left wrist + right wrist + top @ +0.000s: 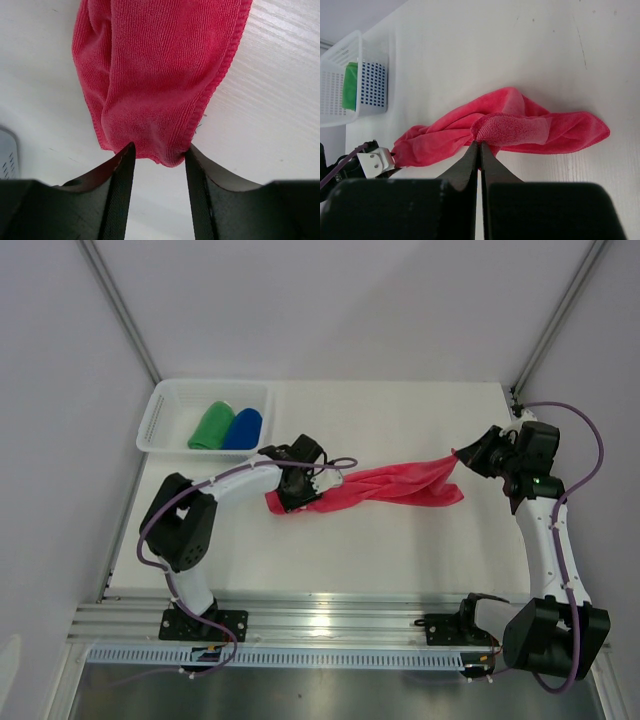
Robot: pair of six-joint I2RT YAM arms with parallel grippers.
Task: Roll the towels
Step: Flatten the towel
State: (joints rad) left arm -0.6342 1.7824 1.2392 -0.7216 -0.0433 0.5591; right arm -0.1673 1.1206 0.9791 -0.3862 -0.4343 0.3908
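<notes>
Loosely bunched pink-red towel (395, 485), stretched lengthwise, hemmed edge

A stretched towel (400, 485) is laid out on the table (400, 570) between the two tools. One end lies between the open fingers of the left gripper (159, 150), and the rest runs away ahead of it. The other end is pinched at the tips of the right gripper (480, 145) and folded over just ahead of them. A basket (160, 415) is set near the left gripper, on the side away from the right gripper, at the table's far corner. Two rolled towels (228, 427) are laid in it side by side.
</notes>
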